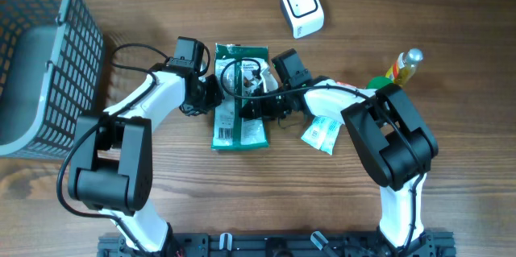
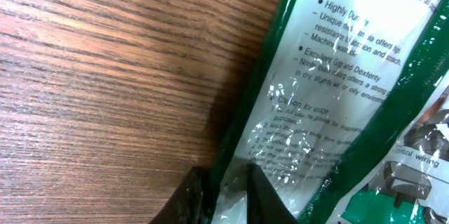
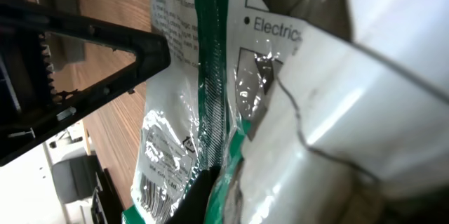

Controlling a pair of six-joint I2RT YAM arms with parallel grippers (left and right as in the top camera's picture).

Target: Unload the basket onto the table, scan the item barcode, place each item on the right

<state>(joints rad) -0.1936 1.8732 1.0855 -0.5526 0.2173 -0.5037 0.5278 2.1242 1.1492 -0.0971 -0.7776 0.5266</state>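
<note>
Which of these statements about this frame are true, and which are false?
1. Both arms meet at the green-and-white package. True.
2. The white barcode scanner is held by the right gripper. False: it sits on the table beyond the package, with no gripper on it.
3. The left gripper is pinched on the package's edge. True.
4. The mesh basket is on the right side. False: it is at the left edge.
5. The right gripper is wide open. False: it is shut on the package.
</note>
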